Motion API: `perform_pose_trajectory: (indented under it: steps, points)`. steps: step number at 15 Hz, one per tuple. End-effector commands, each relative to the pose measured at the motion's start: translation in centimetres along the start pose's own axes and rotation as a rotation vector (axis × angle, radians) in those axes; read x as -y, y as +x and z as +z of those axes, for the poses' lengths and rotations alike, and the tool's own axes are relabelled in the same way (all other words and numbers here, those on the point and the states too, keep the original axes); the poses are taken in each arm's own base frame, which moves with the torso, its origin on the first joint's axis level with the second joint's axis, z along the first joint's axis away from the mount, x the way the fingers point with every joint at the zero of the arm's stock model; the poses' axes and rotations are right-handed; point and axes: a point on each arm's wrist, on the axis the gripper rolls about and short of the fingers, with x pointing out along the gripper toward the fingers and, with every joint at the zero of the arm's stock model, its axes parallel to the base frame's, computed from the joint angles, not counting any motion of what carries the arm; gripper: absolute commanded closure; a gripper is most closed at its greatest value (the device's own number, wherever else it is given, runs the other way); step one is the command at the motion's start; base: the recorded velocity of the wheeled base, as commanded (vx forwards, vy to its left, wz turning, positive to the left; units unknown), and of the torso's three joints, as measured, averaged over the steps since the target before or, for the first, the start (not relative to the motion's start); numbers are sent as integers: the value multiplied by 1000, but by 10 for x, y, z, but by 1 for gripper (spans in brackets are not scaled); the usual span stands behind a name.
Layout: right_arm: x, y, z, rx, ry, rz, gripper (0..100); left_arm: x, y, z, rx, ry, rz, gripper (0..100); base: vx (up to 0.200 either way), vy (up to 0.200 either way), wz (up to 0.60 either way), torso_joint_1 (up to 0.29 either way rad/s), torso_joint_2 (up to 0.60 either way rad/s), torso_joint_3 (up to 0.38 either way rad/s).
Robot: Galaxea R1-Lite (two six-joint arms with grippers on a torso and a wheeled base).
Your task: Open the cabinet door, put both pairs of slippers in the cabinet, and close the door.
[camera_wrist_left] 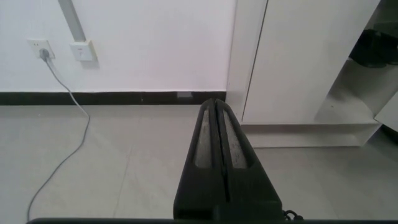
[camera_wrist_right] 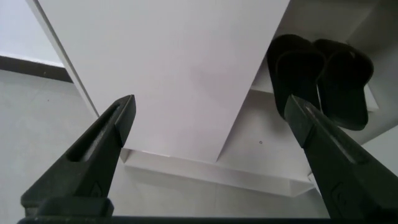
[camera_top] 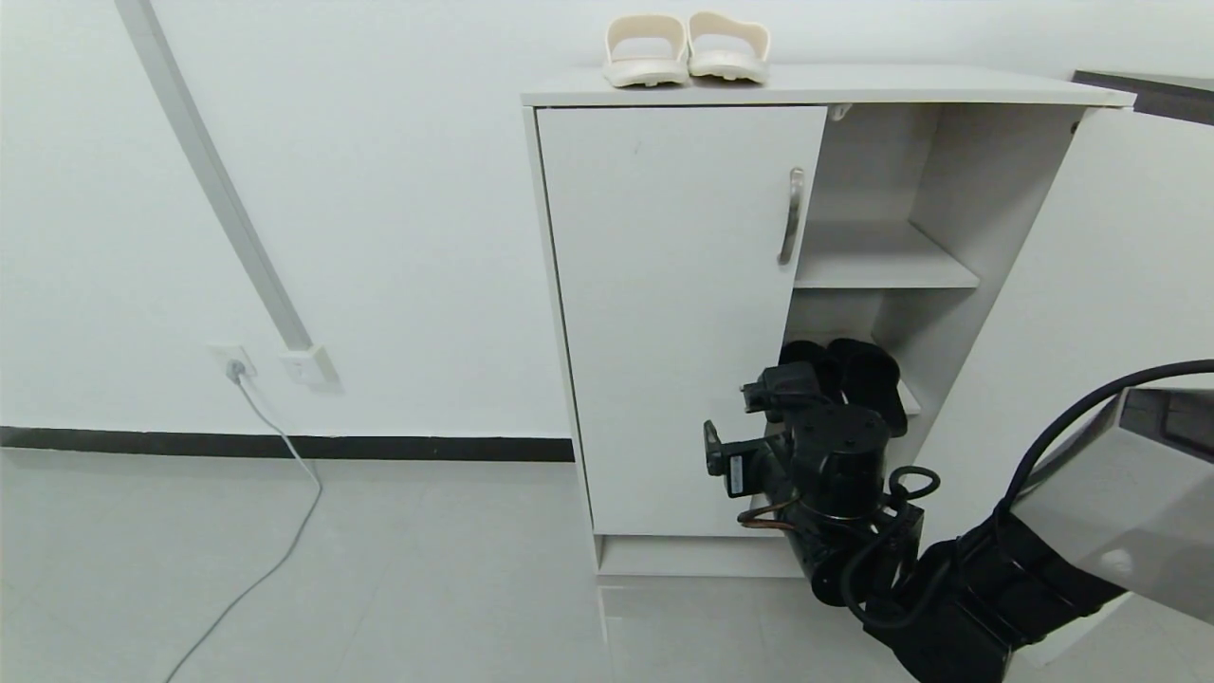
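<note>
Head view: cabinet (camera_top: 825, 87) with left door (camera_top: 673, 313) shut, right door (camera_top: 1091, 285) swung open.
Left gripper (camera_wrist_left: 215, 104) over floor (camera_wrist_left: 124, 162), fingers pressed together, empty. Cream slippers (camera_top: 687, 47) sitting on cabinet top; black slippers (camera_top: 854, 375) on lower shelf inside; right gripper (camera_wrist_right: 209, 102) just before them, fingers spread wide, holding nothing.

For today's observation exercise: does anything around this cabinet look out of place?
Only the beige slippers, which sit on top of the cabinet instead of inside it. The black slippers lie side by side inside. Nothing looks damaged.
</note>
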Motion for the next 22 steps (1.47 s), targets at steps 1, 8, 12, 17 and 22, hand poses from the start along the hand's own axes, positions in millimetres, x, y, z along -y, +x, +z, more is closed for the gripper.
perform_pose_trajectory:
  steps: [1, 8, 12, 17, 22]
  points:
    - [0, 0, 0, 1, 0, 0, 0, 0, 0, 0, 0, 0, 1, 100, 0, 0, 0, 7, -286, -281]
    - [0, 0, 0, 1, 0, 0, 0, 0, 0, 0, 0, 0, 1, 100, 0, 0, 0, 62, -409, -355]
    - [0, 0, 0, 1, 0, 0, 0, 0, 0, 0, 0, 1, 1, 100, 0, 0, 0, 128, -463, -330]
    - [0, 0, 0, 1, -4, 0, 0, 0, 0, 0, 0, 3, 1, 100, 0, 0, 0, 160, -475, -313]
    - [0, -1, -2, -4, -8, 2, 0, 0, 0, 0, 0, 3, 1, 100, 0, 0, 0, 195, -506, -311]
